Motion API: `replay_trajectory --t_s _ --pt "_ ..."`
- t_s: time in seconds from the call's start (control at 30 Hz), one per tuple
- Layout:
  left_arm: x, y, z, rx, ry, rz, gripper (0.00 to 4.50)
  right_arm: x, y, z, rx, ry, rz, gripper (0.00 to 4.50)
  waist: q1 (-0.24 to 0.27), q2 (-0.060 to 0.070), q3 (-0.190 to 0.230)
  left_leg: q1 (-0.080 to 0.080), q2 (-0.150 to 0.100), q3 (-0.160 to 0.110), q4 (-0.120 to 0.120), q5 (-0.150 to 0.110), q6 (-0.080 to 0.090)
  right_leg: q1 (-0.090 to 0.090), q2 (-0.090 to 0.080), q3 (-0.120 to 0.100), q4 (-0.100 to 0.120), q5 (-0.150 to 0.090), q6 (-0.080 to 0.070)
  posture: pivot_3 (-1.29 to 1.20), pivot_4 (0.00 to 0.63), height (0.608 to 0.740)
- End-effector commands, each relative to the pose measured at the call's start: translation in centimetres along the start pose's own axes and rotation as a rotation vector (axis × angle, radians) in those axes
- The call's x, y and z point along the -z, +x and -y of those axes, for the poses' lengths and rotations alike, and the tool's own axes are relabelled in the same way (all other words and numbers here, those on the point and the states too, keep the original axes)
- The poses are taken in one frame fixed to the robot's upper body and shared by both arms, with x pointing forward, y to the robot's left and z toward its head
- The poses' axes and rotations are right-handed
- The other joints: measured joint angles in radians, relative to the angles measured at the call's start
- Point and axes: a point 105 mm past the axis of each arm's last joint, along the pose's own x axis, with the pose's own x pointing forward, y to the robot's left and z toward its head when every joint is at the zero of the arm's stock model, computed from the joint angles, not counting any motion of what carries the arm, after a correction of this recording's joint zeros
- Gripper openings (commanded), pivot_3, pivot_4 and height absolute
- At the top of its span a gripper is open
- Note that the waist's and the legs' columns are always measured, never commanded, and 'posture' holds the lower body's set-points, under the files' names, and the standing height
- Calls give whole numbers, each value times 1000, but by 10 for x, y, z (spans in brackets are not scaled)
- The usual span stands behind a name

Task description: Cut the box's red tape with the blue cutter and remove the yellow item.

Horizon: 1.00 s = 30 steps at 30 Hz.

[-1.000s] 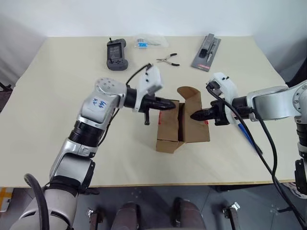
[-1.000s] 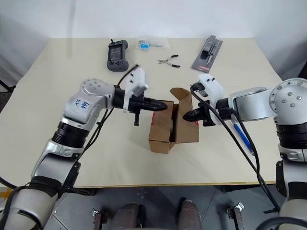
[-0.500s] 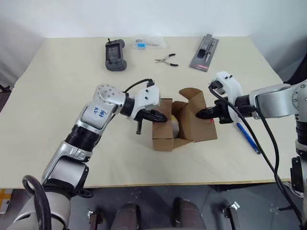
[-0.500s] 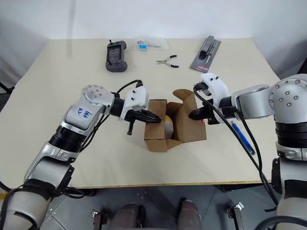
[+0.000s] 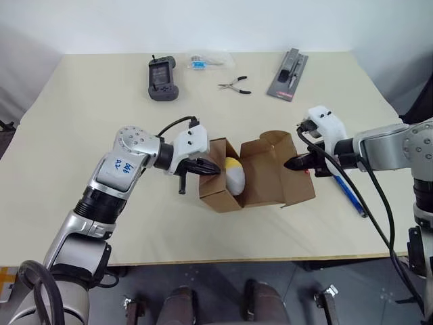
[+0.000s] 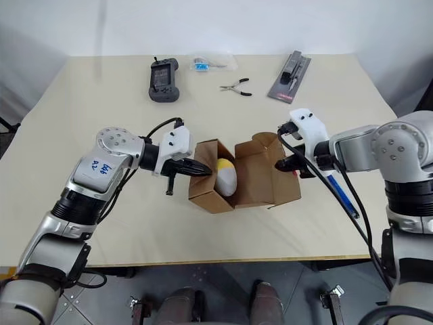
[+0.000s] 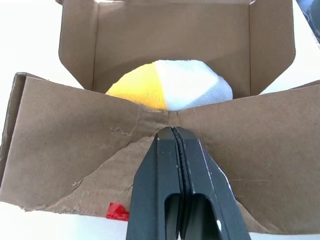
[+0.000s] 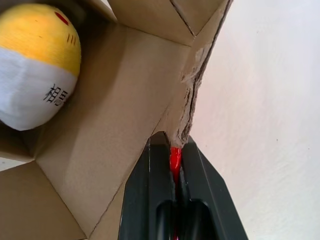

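The two claws have pulled the box (image 5: 254, 179) flaps wider apart, so the yellow item (image 5: 233, 176) now shows.
The left claw (image 5: 215, 170) is pressed shut against one flap, the right claw (image 5: 291, 163) pinched on the other by the red tape (image 8: 174, 159). The cutting looks done; the blue cutter (image 5: 349, 194) lies on the worktop (image 5: 81, 122). Lifting out the yellow item is left.

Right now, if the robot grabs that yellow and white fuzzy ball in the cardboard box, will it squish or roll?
The yellow and white fuzzy ball looks plush, so it would probably squish and feel light. Its rounded shape might roll once clear of the brown cardboard box.
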Motion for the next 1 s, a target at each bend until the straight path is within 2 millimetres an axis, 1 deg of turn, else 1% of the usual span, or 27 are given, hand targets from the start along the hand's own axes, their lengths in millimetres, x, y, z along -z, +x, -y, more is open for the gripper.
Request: replay_trajectory --t_s 0.03,0.23,0.43,0.53,0.63,0.7,0.83,1.0 --pt "33 14 22 93 -96 -107 0 2 2 -6 -18 -22 14 24 0 0 0 0 0 0 0 0 0 0 0 0 0 0 0 0 150 740" --pt "36 9 24 89 -111 -126 0 10 10 -7 -22 -18 2 24 -1 0 -1 1 0 0 0 0 0 0 0 0 0 0 0 0 150 740" --pt "45 6 24 75 -120 -166 0 9 13 -11 -37 -23 9 24 -1 1 -1 1 0 0 0 0 0 1 0 0 0 0 0 0 150 740" --pt "49 7 25 70 -118 -185 0 8 15 -13 -44 -28 14 24 11 1 -1 1 0 0 0 0 0 1 0 0 0 0 0 0 150 740" --pt "48 10 24 60 -119 -178 0 8 17 -15 -51 -28 17 24 24 1 -1 1 -1 0 0 0 0 1 0 0 0 0 0 0 150 740" --pt "47 12 23 57 -117 -175 0 10 19 -16 -53 -28 13 24 28 0 0 -3 -1 -1 2 0 0 -1 0 0 0 0 0 0 150 740" --pt "45 17 19 36 -118 -151 0 12 25 -18 -27 -96 36 24 25 0 0 -3 -1 -2 3 0 0 0 0 -1 0 0 0 0 150 740" --pt "45 18 15 13 -94 -152 0 16 29 -15 12 -122 44 24 19 0 0 -3 -1 -2 2 0 0 -1 0 -1 0 0 0 0 150 740"
